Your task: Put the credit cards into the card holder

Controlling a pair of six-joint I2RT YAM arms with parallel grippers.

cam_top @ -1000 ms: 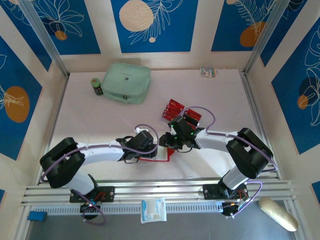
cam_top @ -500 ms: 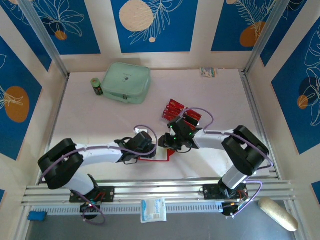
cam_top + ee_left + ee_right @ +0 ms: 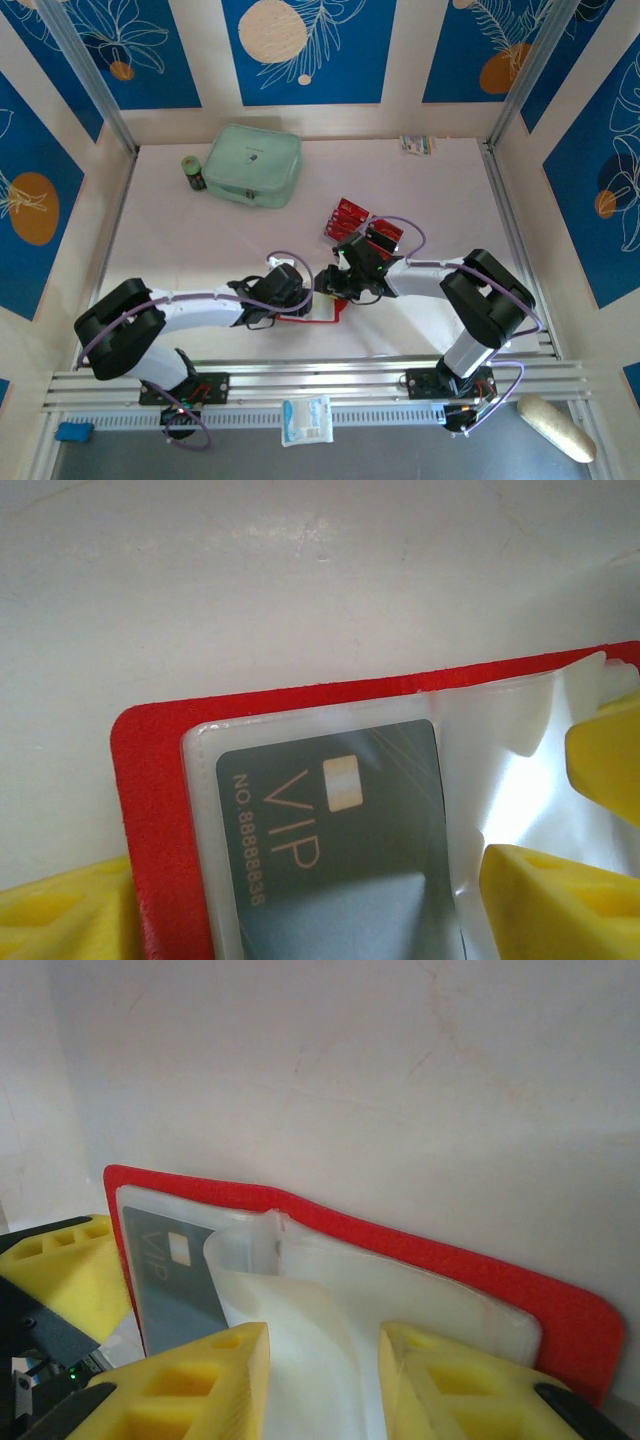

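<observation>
The wallet (image 3: 320,317) lies open on the white worktop (image 3: 200,240), close to the near edge, between the two arms. Both claws meet just above it.

In the left wrist view, the wallet (image 3: 150,810) shows its red border and a clear plastic pocket. A dark card (image 3: 340,840) marked VIP sits inside that pocket. The left claw (image 3: 300,900) is wide. One yellow finger (image 3: 60,920) sits at the wallet's outer red edge and the other (image 3: 560,900) is over the shiny plastic on the far side of the card. From above, the left claw (image 3: 290,290) hangs over the wallet's left part.

In the right wrist view, the wallet (image 3: 450,1255) runs across the frame with its pale pockets facing up. The dark card (image 3: 175,1280) is tucked in at the left end. The right claw (image 3: 325,1350) has a narrow gap, and a loose pale plastic flap (image 3: 300,1310) rises between its fingers. Whether the pads press on the flap cannot be told. From above, the right claw (image 3: 335,283) sits just right of the left one.

The remaining red cards (image 3: 350,216) lie in a cluster on the worktop just beyond the right claw, apart from the wallet.

A mint-green case (image 3: 253,165) and a small dark jar (image 3: 193,172) stand side by side near the far left of the worktop.
</observation>
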